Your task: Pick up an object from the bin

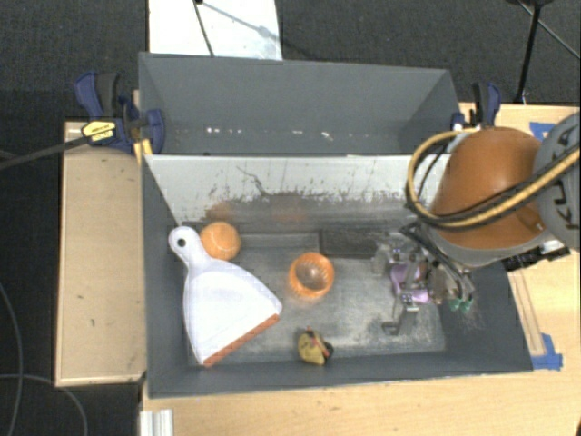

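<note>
Orange cup [311,275] on bin floor, left of gripper [400,316], apart, grip state unclear

A small purple thing [406,282], perhaps a plastic toy, its shape unclear, lies right of the frame's centre, slightly below mid-height.

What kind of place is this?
Probably a robot lab or test bench. A robot arm's gripper hangs inside a grey metal bin that holds a few odd things: a white dustpan, an orange ball and an orange cup.
</note>
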You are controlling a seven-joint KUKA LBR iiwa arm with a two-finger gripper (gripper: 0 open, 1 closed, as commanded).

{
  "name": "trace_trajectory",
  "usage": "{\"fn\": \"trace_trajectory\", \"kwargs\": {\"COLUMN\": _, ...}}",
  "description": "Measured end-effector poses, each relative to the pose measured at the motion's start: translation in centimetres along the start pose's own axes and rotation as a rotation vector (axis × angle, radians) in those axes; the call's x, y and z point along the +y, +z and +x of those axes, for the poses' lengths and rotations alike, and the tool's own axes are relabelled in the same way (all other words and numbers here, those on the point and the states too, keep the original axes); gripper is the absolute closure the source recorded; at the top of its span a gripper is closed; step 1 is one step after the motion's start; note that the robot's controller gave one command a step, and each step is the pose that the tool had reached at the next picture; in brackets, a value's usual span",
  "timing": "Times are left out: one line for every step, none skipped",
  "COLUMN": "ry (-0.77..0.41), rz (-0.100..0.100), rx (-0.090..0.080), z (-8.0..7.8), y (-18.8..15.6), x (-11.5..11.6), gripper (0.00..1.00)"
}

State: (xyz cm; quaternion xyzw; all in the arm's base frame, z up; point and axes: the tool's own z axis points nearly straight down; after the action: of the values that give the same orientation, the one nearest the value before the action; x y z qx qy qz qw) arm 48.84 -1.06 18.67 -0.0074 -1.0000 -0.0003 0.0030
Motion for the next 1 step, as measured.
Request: {"fn": "trace_trajectory", "kwargs": {"ry": -0.001, "rz": 0.0, "rx": -0.008, "z": -0.16, "y": -0.44, "x": 0.0, "gripper": 0.0}}
